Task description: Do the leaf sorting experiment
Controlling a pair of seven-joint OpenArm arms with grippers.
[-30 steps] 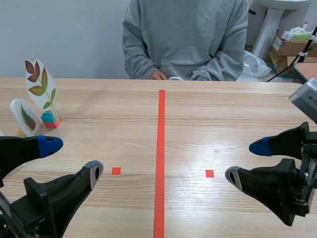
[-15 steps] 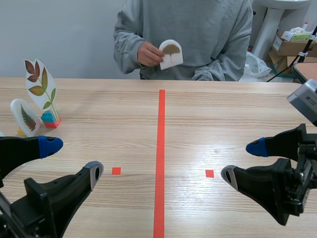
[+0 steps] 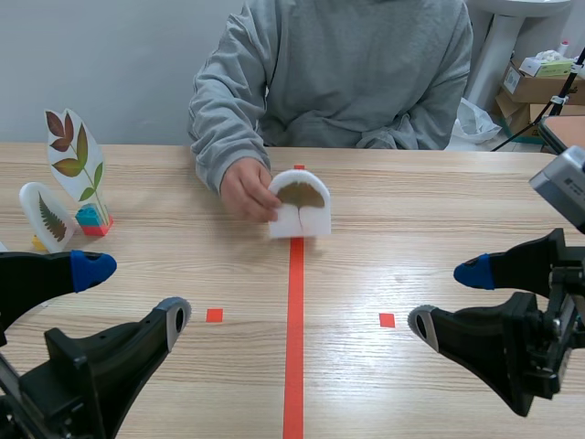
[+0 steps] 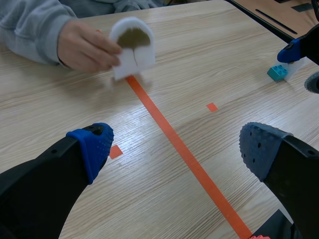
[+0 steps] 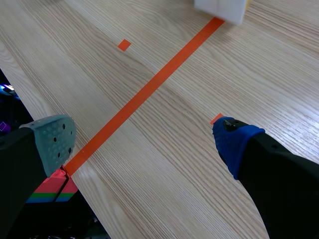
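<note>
At the middle of the worktop point(image 3: 411, 229), on the far end of the red tape line, a person's hand point(image 3: 242, 187) holds a white arch-shaped leaf card point(image 3: 300, 203) upright. Its bottom edge is touching the wood or just above it, can't tell which. There is a brown fan-shaped leaf on its face. Near side, the left gripper point(image 3: 132, 293) sits well above the table with fingers partly open and nothing between them. The right gripper point(image 3: 452, 298) is raised on the other side, also released and empty. Both are well apart from the card. Far left, a tall leaf card point(image 3: 75, 160) with red and green leaves stands by a coloured block point(image 3: 91, 219), and a smaller fern card point(image 3: 47, 217) is just beside it. In the left wrist view a small teal block point(image 4: 277, 72) lies near the right gripper's blue pad.
</note>
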